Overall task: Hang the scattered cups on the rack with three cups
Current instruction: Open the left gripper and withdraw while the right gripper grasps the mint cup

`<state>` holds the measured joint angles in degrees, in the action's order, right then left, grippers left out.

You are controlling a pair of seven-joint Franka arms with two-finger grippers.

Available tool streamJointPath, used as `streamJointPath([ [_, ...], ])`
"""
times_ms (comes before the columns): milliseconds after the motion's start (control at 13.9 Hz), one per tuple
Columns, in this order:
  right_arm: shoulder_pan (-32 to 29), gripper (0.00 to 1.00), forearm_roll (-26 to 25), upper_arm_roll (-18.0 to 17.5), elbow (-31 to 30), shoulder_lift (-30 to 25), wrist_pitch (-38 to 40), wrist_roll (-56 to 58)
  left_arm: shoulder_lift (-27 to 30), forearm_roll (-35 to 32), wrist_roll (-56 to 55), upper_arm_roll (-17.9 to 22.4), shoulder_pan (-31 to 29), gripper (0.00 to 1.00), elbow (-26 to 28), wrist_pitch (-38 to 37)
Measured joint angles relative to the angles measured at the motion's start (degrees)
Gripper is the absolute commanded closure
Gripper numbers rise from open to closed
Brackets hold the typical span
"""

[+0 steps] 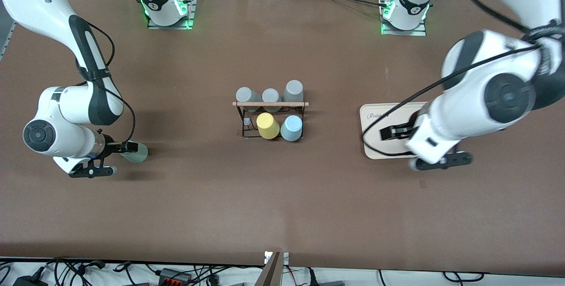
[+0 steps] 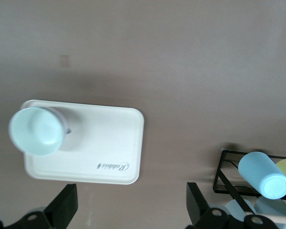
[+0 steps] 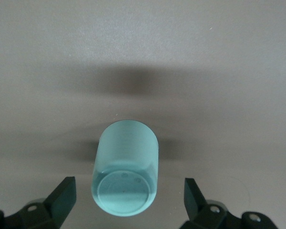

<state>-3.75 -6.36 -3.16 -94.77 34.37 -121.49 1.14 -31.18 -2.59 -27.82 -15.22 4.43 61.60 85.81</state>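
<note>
Now two cups hung, mint ones left.
The light blue tumbler (image 1: 291,128) sits on the rack (image 1: 270,104) beside the yellow tumbler (image 1: 268,126). A mint-green tumbler (image 3: 125,168) lies on the table toward the right arm's end, between the right gripper (image 3: 128,198)'s spread fingers. Another stands on the beige tray (image 2: 109,143) under the left gripper (image 2: 131,205), also spread.

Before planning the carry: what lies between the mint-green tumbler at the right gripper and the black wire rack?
Nothing: front view shows bare table between tumbler and rack.
</note>
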Motion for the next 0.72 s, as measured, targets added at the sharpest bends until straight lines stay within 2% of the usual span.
streamJointPath([
  [144, 0.0, 0.0, 0.0, 0.0, -1.11, 0.03, -1.13, 0.0, 3.44, -0.02, -0.15, -0.01, -0.08, 0.0, -0.04, -0.94],
  [287, 0.0, 0.01, 0.0, -0.02, -1.72, 0.02, -1.7, 0.0, 6.36, -0.08, -0.21, 0.02, -0.16, 0.0, 0.08, -5.21],
  [503, 0.0, 0.39, 0.0, -0.04, -1.91, 0.02, -1.79, 0.0, 9.78, -0.08, -0.13, -0.85, -0.74, 0.0, 4.27, -7.65],
  [575, 0.0, 0.48, 0.0, -0.05, -1.92, 0.02, -1.79, 0.0, 11.6, -0.08, -0.18, -1.54, -0.77, 0.0, 7.57, -6.42],
  [718, 0.0, 0.55, 0.01, -0.09, -1.91, -0.13, -1.78, 0.01, 17.65, -0.07, -0.26, -2.38, -0.85, 0.0, 17.95, -0.09],
])
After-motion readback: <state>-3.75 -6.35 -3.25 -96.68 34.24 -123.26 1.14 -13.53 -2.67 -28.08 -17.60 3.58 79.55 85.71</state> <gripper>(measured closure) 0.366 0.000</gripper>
